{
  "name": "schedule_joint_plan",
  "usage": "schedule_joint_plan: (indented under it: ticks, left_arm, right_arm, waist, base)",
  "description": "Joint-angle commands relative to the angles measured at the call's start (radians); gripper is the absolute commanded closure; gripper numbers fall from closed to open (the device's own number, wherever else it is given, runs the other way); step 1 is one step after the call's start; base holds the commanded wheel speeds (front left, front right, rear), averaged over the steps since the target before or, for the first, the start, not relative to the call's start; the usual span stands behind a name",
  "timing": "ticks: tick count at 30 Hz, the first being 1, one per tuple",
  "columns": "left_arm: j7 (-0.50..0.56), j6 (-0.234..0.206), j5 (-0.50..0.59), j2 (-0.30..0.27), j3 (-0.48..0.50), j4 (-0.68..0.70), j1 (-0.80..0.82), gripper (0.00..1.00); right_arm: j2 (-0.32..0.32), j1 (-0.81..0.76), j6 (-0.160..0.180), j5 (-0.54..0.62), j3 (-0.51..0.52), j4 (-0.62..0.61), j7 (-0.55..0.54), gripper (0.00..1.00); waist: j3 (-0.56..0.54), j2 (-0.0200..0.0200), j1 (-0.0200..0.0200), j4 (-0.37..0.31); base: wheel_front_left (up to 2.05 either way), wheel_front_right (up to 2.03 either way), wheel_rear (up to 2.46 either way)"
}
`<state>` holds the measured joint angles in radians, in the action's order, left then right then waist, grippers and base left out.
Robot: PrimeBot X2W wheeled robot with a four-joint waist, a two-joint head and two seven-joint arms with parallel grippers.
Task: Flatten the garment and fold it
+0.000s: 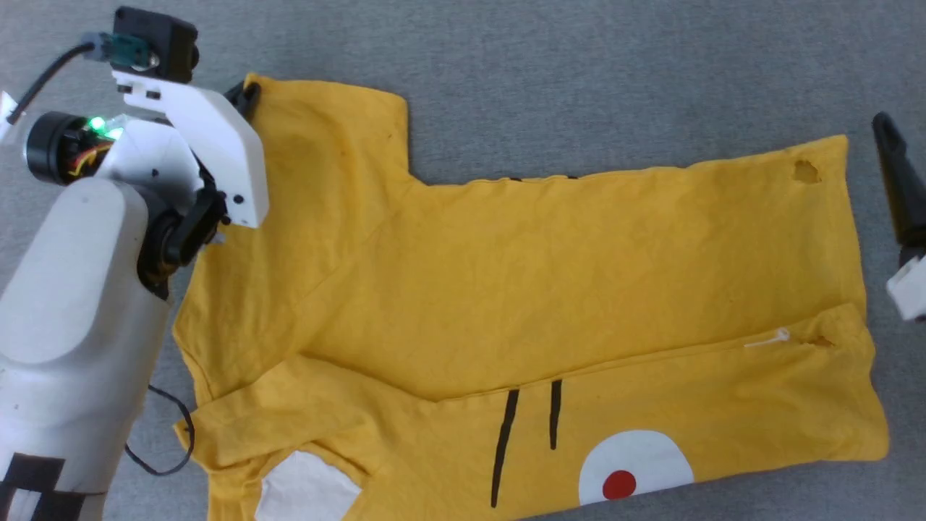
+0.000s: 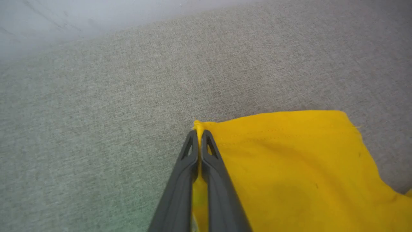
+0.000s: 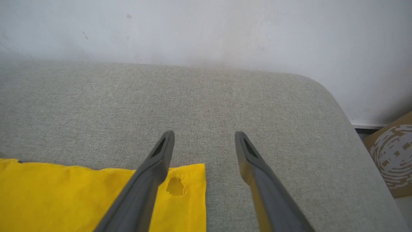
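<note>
Left wrist view – left gripper [image 2: 199, 132] pinched tight on the shirt [image 2: 289, 167] corner. Right gripper [image 3: 204, 133] – fingers spread wide, holding nothing.

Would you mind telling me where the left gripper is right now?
The left gripper is at the head view's upper left, shut on a sleeve corner of the garment, over the grey surface.
</note>
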<state>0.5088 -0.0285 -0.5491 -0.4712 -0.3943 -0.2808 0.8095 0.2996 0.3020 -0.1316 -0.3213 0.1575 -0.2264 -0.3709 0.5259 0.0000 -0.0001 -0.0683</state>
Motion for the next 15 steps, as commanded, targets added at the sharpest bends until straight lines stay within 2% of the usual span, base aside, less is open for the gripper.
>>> schedule_joint_plan:
  ticks: [1, 7, 15]
  left_arm:
    - [-0.008, -0.008, -0.007, 0.009, -0.003, 0.004, -0.02, 1.0]
    - [-0.006, -0.019, -0.016, 0.022, -0.007, 0.02, -0.026, 1.0]
    - [-0.001, -0.031, -0.021, 0.025, -0.007, 0.031, -0.014, 1.0]
  right_arm:
    - [0.02, 0.039, 0.001, -0.016, 0.002, 0.027, -0.032, 0.0]
    - [0.09, 0.097, 0.001, -0.036, -0.026, 0.143, -0.156, 0.0]
    - [0.108, 0.12, 0.001, -0.074, -0.064, 0.237, -0.223, 0.0]
  waist:
    - [-0.01, 0.0, 0.0001, 0.017]
    - [0.01, 0.0, 0.0001, 0.041]
    - [0.045, 0.0, 0.0001, 0.061]
  base:
    - [0.0, 0.0, 0.0]
    - [0.0, 0.0, 0.0]
    - [0.0, 0.0, 0.0]
